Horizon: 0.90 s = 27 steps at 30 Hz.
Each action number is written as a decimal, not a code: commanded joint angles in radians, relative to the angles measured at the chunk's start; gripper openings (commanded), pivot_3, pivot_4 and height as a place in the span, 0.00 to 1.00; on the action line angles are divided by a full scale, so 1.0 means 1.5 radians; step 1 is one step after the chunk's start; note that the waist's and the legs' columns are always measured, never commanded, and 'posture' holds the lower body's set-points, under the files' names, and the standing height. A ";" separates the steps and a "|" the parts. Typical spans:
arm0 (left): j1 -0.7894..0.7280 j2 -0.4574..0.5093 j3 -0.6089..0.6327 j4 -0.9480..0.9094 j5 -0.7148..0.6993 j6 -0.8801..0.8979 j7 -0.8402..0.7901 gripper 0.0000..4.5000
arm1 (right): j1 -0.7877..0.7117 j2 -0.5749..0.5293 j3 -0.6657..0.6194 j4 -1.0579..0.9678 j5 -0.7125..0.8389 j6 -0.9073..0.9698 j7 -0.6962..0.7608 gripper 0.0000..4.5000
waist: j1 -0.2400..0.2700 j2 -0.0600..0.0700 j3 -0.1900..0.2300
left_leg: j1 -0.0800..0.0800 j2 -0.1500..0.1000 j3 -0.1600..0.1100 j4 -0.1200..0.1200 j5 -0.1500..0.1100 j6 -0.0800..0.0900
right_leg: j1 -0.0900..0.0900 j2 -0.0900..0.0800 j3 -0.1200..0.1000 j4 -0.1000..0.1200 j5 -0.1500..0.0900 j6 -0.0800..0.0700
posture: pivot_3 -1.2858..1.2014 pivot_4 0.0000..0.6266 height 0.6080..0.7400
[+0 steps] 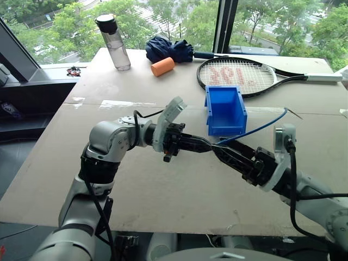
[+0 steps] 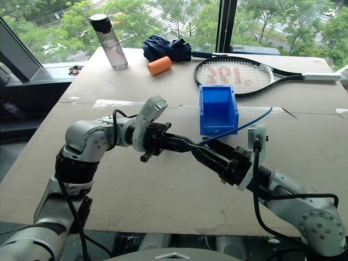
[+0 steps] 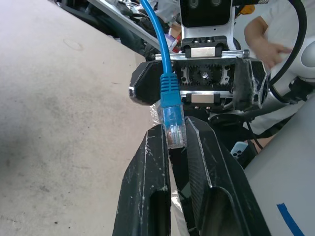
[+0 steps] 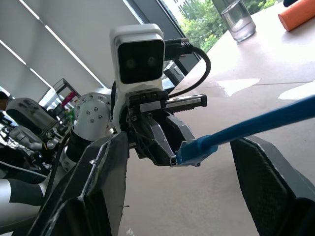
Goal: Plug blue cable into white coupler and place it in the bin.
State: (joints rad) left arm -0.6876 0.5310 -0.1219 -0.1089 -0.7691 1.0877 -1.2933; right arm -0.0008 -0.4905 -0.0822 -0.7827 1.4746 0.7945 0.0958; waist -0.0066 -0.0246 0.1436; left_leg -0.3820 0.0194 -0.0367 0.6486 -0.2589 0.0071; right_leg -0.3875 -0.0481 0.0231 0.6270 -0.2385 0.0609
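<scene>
Left to right across your table (image 1: 163, 190): a clear water bottle (image 1: 113, 42) stands at the far left corner, then an orange cylinder (image 1: 162, 66) beside a folded dark blue umbrella (image 1: 169, 49), then a tennis racket (image 1: 242, 76) lying flat at the far right.

Your left gripper (image 1: 209, 145) is raised over the middle of the table, pointing toward the right arm, jaws closed on the clear plug of the blue cable (image 3: 172, 118); the left wrist view shows the plug pinched between the two fingertips. From there the cable runs up and to the right, its far end hanging free above the table.

The bin (image 1: 225, 110) sits on the table just behind the two grippers.

Your right gripper (image 1: 218, 148) faces the left one tip to tip, fingers spread wide on either side of the cable in the right wrist view, holding nothing. White coupler: you cannot make it out here
</scene>
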 commanded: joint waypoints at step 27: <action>0.078 0.078 0.114 -0.052 0.008 -0.092 0.153 0.68 | 0.007 -0.035 0.028 0.010 0.085 -0.072 -0.004 0.00 | -0.006 0.000 0.000 | 0.001 0.000 0.001 -0.001 0.000 0.000 | 0.000 0.000 0.001 0.000 -0.001 -0.001 | 0.52 0.24 1.00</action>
State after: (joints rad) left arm -0.5900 0.6169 -0.0166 -0.1835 -0.8113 1.0176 -1.1037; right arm 0.0034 -0.5423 -0.0337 -0.7590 1.6038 0.7078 0.0807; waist -0.0159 -0.0243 0.1436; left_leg -0.3801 0.0207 -0.0353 0.6469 -0.2590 0.0071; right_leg -0.3880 -0.0473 0.0263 0.6268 -0.2397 0.0586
